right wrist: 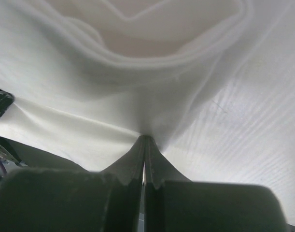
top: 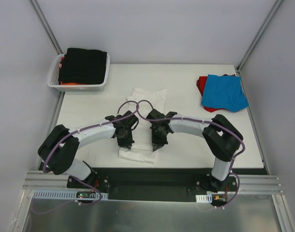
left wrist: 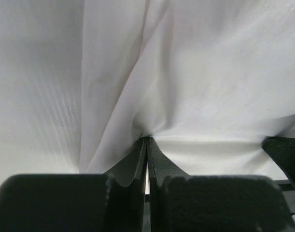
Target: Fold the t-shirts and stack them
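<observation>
A white t-shirt (top: 149,96) lies as a long narrow strip down the middle of the table, its near end at the front edge. My left gripper (top: 127,143) is shut on the shirt's near left part, and in the left wrist view (left wrist: 147,139) creases in the cloth (left wrist: 195,87) run into its tips. My right gripper (top: 157,143) pinches the near right part, with white fabric (right wrist: 224,125) gathered at its closed tips (right wrist: 145,137). A blue t-shirt (top: 224,92) lies folded on a red t-shirt (top: 201,85) at the back right.
A white lattice basket (top: 54,77) stands at the back left corner. It holds a folded black t-shirt (top: 84,65) on top of an orange one (top: 70,83). Grey walls and metal posts close in the table.
</observation>
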Robot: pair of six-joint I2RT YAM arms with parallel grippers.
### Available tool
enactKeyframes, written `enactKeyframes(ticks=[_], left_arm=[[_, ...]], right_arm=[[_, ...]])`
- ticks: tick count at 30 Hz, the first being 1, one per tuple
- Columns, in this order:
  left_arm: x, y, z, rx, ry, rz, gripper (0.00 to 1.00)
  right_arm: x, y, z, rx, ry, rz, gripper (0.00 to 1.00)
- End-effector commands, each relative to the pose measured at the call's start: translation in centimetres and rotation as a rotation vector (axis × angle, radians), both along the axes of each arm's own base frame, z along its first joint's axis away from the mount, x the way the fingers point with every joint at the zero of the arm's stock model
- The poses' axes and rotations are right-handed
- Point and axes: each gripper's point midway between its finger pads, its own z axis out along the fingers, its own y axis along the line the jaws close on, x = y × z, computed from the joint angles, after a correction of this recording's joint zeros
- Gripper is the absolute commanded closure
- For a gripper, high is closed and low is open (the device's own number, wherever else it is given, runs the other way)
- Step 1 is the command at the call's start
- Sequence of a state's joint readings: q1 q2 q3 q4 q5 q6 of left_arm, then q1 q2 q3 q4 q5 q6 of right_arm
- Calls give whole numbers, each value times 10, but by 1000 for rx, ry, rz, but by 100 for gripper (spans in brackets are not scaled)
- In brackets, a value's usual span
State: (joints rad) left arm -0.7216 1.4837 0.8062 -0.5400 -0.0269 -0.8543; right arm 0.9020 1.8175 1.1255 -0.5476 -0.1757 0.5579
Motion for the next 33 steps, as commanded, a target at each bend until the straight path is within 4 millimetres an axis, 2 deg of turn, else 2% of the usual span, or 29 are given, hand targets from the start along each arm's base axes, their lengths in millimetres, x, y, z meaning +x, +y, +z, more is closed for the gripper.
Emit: enactKeyframes(ticks=[1,14,18,19,20,21,22,23,24,25,26,27,28,31,33], left_arm=[[-25,20,-1,85,49,-12,100],[-32,1,5,76,35,-55,100],[-25,-6,14,67,-1,-66,99],[-24,-6,19,66,-11,-68,95],[-21,-6,23,70,-25,-74,90],[-13,-10,32,66,-57,-74,75],[-10,-10,40,75,-69,-79,67],[-5,-10,48,80,-85,-90,59],[9,-18,65,68,-139,-90,47],[14,-20,74,71,-160,-92,27],[17,-17,83,91,-169,-106,16],[29,-24,103,72,-218,-101,8],[36,-22,110,87,-241,-96,1],[54,-18,132,54,-274,-66,1],[67,-6,139,24,-271,-10,1]], right_arm=[[-13,-34,5,-119,18,-23,99],[-4,-44,8,-135,1,-45,99],[1,-41,14,-115,-15,-29,99],[4,-38,20,-99,-30,-26,99],[5,-38,23,-91,-37,-25,95],[8,-38,27,-82,-46,-30,86],[9,-39,32,-78,-49,-35,63],[15,-38,45,-57,-79,-43,53],[21,-40,52,-48,-91,-53,45],[24,-40,60,-29,-105,-48,31],[28,-39,75,7,-128,-49,25],[35,-42,82,26,-141,-57,19],[37,-45,88,38,-149,-42,11],[46,-56,105,100,-177,-49,0],[49,-66,112,139,-195,-31,3]])
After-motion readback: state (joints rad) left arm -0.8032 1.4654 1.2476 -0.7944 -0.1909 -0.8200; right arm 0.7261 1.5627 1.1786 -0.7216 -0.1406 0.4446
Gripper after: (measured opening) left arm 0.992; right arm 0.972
